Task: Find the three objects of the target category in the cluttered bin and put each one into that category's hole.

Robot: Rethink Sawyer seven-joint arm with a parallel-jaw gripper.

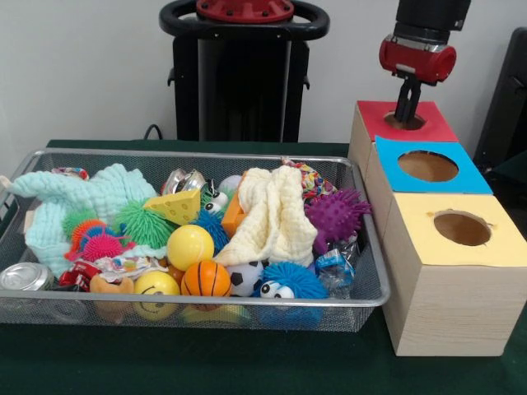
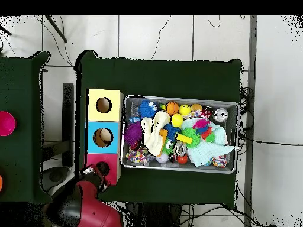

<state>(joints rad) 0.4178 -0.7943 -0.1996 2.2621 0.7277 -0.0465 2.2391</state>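
Observation:
The bin (image 1: 198,154) is a silver wire-mesh basket on the green table, also seen from overhead (image 2: 177,98). It is full of clutter: a yellow ball (image 1: 189,245), a small basketball (image 1: 206,278), a purple spiky ball (image 1: 336,216), a cheese wedge toy (image 1: 177,207), a crushed can (image 1: 20,276) and a cream cloth (image 1: 272,218). My gripper (image 1: 405,117) hangs outside the bin, straight over the round hole of the red-topped box (image 1: 432,127), its tip reaching into the hole. Nothing shows in it. Overhead, it sits at the red box (image 2: 100,170).
Three wooden boxes stand in a row beside the bin: red-topped, blue-topped (image 1: 469,177) and yellow-topped (image 1: 502,243), each with a round hole. A mint cloth (image 1: 99,193) covers the bin's other end. The black pedestal (image 1: 243,74) stands behind the table.

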